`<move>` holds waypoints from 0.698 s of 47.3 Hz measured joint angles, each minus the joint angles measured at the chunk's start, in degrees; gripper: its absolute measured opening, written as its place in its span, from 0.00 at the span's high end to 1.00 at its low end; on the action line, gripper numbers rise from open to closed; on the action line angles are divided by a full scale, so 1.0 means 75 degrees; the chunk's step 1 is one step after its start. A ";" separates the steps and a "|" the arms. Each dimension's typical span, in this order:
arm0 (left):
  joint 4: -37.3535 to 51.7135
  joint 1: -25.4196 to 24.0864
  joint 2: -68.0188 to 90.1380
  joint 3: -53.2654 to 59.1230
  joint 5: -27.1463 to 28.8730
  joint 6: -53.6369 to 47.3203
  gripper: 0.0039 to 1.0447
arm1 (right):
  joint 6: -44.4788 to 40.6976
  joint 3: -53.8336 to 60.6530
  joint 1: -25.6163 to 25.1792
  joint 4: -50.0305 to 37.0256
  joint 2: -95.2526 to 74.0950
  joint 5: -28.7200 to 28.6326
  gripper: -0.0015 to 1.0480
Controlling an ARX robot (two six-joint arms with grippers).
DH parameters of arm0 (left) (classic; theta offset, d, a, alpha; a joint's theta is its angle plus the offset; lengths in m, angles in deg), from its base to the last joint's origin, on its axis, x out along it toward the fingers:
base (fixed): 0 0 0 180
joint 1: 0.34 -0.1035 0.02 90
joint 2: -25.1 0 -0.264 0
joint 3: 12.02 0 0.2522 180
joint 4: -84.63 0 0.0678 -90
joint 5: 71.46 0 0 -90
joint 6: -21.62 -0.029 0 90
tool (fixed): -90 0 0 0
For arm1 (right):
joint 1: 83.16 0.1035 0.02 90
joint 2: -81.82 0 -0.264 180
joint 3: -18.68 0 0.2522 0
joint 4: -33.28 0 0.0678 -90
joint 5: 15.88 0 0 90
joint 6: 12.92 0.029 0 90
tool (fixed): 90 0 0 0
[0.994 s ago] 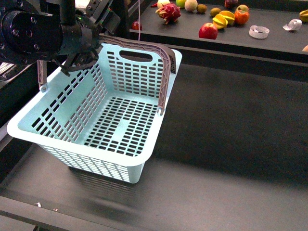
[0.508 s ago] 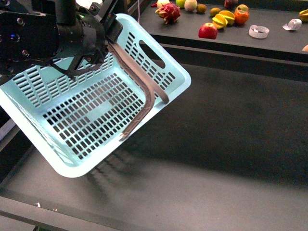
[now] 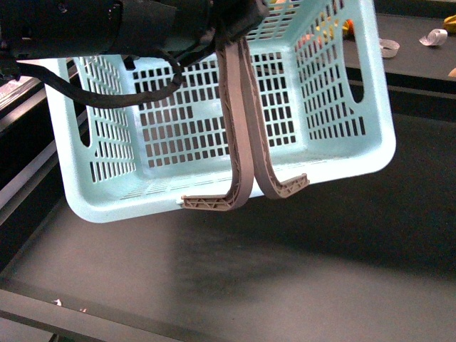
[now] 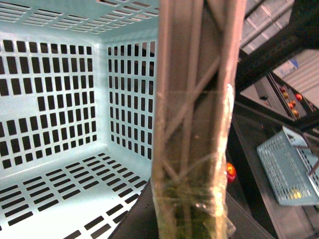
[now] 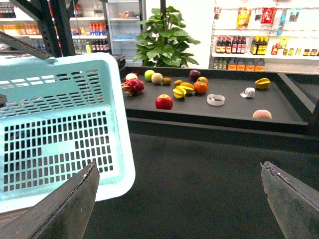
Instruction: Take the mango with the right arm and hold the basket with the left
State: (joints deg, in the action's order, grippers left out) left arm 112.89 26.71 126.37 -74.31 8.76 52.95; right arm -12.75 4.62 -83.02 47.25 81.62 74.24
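Note:
The pale blue basket hangs in the air above the dark table, tipped so its opening faces the front camera. Both grey-brown handles are pulled together. My left gripper is shut on the handles, under the bulky black left arm. The basket's slotted inside is empty. A yellow elongated fruit, apparently the mango, lies on the far shelf to the right. My right gripper stands open over the bare table, far short of the shelf, beside the basket. It does not show in the front view.
The raised shelf holds a dragon fruit, a red apple, cut yellow wedges, a round orange fruit, tape rolls and a peach. The shelf's front edge stands above the dark table.
The basket has been lifted off the table by its handles and swung up and to the right. It has tipped from resting upright to hanging with its opening facing the camera.

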 joint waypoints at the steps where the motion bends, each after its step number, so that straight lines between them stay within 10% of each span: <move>1: 0.0000 0.0055 -0.0023 0.0026 -0.0032 -0.0131 0.90 | 0.0000 0.0000 0.0000 0.0000 0.0000 0.0000 0.08; 33: 0.0189 0.0801 -0.0035 0.0187 -0.0385 -0.1376 0.90 | 0.0000 0.0000 0.0000 0.0000 0.0000 0.0000 0.08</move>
State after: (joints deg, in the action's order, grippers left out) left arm 114.31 32.72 126.11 -72.91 5.87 42.64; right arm -12.75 4.62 -83.02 47.25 81.62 74.24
